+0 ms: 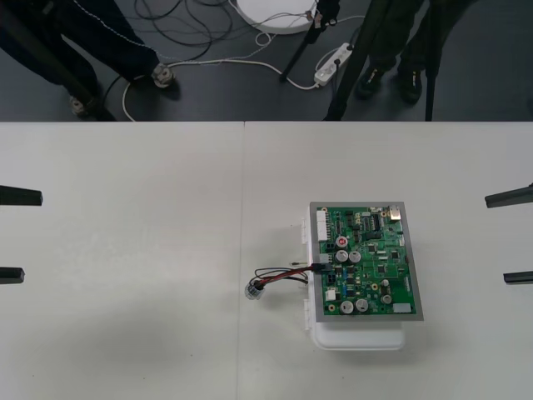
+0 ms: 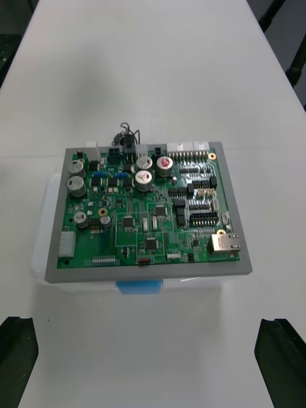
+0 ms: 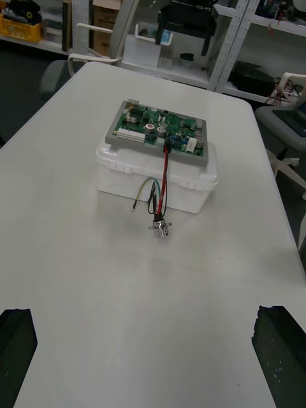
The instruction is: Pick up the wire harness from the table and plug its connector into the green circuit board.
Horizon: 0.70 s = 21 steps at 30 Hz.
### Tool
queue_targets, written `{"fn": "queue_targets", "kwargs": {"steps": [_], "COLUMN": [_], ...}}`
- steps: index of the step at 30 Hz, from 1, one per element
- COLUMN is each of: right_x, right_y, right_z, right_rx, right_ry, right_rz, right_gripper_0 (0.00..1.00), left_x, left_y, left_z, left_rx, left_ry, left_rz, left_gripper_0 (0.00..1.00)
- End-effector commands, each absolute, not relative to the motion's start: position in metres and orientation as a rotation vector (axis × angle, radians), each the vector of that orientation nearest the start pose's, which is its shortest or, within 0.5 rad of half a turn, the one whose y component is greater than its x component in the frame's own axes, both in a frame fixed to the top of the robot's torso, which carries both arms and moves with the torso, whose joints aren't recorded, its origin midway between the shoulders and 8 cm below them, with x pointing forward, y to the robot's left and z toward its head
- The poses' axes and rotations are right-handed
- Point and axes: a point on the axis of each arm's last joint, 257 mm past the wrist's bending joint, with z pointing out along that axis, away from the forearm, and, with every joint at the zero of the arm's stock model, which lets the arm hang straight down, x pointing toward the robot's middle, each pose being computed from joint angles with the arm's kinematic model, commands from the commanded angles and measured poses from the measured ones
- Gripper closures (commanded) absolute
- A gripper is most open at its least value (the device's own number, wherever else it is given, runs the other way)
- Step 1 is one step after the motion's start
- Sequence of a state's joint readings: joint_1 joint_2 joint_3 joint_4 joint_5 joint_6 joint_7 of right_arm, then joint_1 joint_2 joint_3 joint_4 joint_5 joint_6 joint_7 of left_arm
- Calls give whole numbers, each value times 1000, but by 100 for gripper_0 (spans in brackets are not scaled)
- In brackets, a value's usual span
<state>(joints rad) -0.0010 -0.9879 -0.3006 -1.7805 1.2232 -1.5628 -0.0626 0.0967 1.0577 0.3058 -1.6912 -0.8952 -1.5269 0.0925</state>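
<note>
My left gripper (image 1: 12,236) stands well apart from the green circuit board (image 1: 366,260), on the board's left side. Its two fingers are wide apart and nothing is between them. My right gripper (image 1: 516,237) stands on the opposite side of the board, somewhat nearer to it. Its fingers are also apart and it is empty.

The board sits on top of its white base (image 1: 358,337) on the desk (image 1: 125,333). The wire harness (image 1: 287,273) is joined to the board. Its small black plug (image 1: 321,268) sits at the board's left edge and, as far as I can see, is seated in a connector there. From the plug, the red and black wires run over the edge and down the side of the base to the desk. A green wire (image 3: 143,188) curves loosely beside them. The round metal socket (image 1: 253,290) lies on the desk near the base, on the board's left side, between the board and my left gripper.
</note>
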Motion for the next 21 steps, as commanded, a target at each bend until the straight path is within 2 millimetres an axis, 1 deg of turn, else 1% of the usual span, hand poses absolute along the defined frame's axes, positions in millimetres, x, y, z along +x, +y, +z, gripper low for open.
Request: {"fn": "queue_targets", "kwargs": {"steps": [1,6,10,13,18,21], "right_x": [340,338,333,329,321,317], "right_y": [-277,-270,-263,-260,-259,-261], "right_z": [-122,-120,-112,-112,-111,-108], "right_rx": [-1705,-1703,-1689,-1676,-1651,-1646], "right_ry": [1514,1572,1556,1554,1554,1554], "right_rz": [405,391,428,458,496,485], "right_gripper_0": [0,0,0,0,0,0], "left_x": [293,291,288,287,285,285], "left_y": [283,281,279,277,273,272], "left_z": [-82,-74,-70,-69,-67,-66], "left_rx": [1505,1513,1521,1528,1540,1541], "left_ry": [1430,1424,1416,1409,1397,1392], "left_rz": [-757,-769,-777,-779,-782,-784], "left_gripper_0": [0,0,0,0,0,0]}}
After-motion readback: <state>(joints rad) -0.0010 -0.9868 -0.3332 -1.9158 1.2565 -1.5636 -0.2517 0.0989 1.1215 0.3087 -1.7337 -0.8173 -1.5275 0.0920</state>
